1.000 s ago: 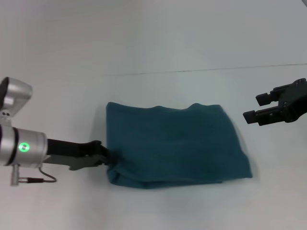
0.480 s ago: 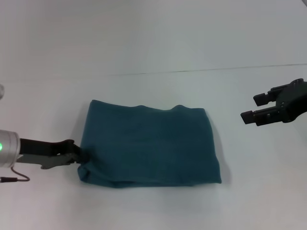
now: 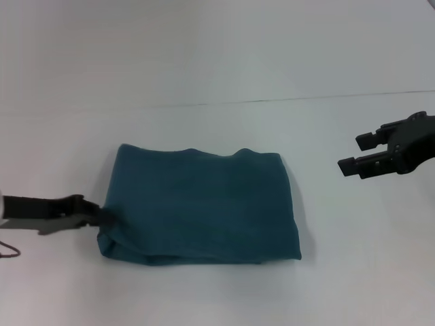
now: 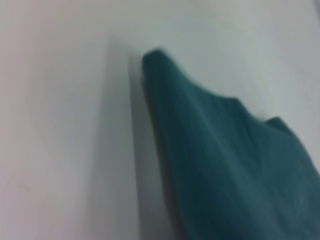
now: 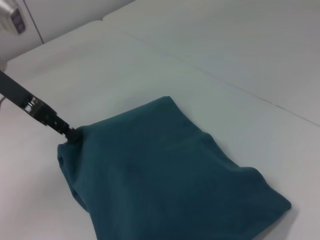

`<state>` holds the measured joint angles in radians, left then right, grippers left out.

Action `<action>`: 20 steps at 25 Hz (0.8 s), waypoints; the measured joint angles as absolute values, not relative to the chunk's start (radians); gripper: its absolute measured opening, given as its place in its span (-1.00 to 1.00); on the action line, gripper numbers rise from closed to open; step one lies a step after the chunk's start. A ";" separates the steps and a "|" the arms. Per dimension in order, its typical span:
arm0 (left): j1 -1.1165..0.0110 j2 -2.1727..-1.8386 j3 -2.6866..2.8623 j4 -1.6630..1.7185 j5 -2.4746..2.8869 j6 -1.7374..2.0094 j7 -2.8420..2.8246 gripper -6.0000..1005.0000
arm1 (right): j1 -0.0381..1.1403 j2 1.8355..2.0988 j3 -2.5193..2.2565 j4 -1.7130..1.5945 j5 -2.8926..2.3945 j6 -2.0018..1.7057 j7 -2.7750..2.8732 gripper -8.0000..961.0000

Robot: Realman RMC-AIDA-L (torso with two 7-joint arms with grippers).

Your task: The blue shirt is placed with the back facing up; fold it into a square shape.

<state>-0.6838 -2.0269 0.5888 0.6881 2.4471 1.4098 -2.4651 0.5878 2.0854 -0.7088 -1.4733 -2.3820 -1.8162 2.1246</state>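
Observation:
The blue shirt (image 3: pixel 200 204) lies folded into a rough rectangle on the white table, with layered edges along its near side. My left gripper (image 3: pixel 97 216) is at the shirt's left near corner, shut on the fabric there; the right wrist view shows it pinching that corner (image 5: pixel 69 134). In the left wrist view the blue shirt (image 4: pixel 225 165) fills the frame's side as a raised fold. My right gripper (image 3: pixel 357 153) hovers open above the table, well off to the right of the shirt and touching nothing.
A white table (image 3: pixel 217 292) spreads under everything, with a seam line (image 3: pixel 306 99) running across behind the shirt. Nothing else stands on it.
My left gripper has pulled the shirt leftward across the table, and the arm has drawn back toward the left edge. The right gripper has barely moved.

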 joint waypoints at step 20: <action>-0.519 -2.053 0.449 0.820 2.265 2.046 -1.767 0.13 | 0.424 2.088 -0.691 -1.494 -2.116 -1.972 1.973 0.51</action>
<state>-0.5190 -2.0533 0.4489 0.8198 2.2652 2.0463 -1.7668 0.4240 2.0877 -0.6911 -1.4940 -2.1164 -1.9721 1.9735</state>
